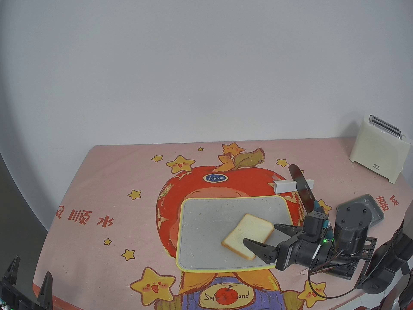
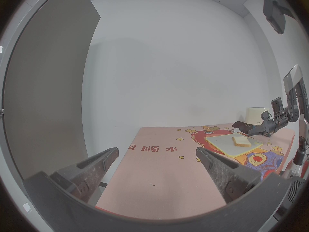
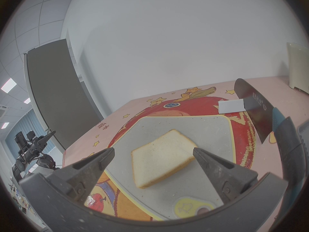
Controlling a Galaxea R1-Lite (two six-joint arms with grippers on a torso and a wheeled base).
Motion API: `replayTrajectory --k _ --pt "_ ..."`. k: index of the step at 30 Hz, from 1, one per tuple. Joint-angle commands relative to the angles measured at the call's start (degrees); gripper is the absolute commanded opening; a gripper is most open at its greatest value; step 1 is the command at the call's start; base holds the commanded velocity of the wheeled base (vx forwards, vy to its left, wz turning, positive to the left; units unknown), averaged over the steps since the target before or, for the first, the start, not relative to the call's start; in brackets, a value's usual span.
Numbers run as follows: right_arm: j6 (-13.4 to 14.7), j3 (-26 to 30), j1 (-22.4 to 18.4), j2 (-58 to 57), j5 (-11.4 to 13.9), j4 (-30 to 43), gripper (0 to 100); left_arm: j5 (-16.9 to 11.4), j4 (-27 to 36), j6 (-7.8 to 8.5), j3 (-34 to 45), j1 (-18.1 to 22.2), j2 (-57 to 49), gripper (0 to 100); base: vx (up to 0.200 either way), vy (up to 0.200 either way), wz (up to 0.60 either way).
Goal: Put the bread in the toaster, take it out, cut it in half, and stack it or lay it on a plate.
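A slice of white bread (image 1: 248,237) lies flat on the grey cutting board (image 1: 206,229), near the board's right front. My right gripper (image 1: 260,233) hovers low at the slice's right edge, open, one finger on each side of a corner; the right wrist view shows the bread (image 3: 161,157) between the spread fingers. The cream toaster (image 1: 380,147) stands at the table's far right. A dark-bladed knife (image 1: 303,188) rests on a white block (image 1: 286,186) just right of the board. My left gripper (image 1: 31,267) is open and off the table's front left corner.
A grey tray (image 1: 372,205) sits right of the knife, partly hidden behind my right wrist. The pink printed tablecloth (image 1: 120,186) covers the table, bare on its left half. A plain wall stands behind the table.
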Motion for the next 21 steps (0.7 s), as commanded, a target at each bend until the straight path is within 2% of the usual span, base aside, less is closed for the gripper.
replayTrajectory --k 1,11,21 --pt "-0.06 0.62 0.27 0.01 0.14 -0.02 100 0.02 -0.04 -0.02 1.01 0.02 -0.75 100 0.000 0.000 0.00" --pt "0.55 2.99 4.84 -0.17 1.11 -0.11 100 0.02 -0.04 -0.02 1.01 0.02 -0.75 100 0.000 0.000 0.00" --pt "4.07 1.67 8.10 0.97 1.02 -0.46 100 -0.07 -0.04 -0.02 1.01 0.02 -0.75 100 0.000 0.000 0.00"
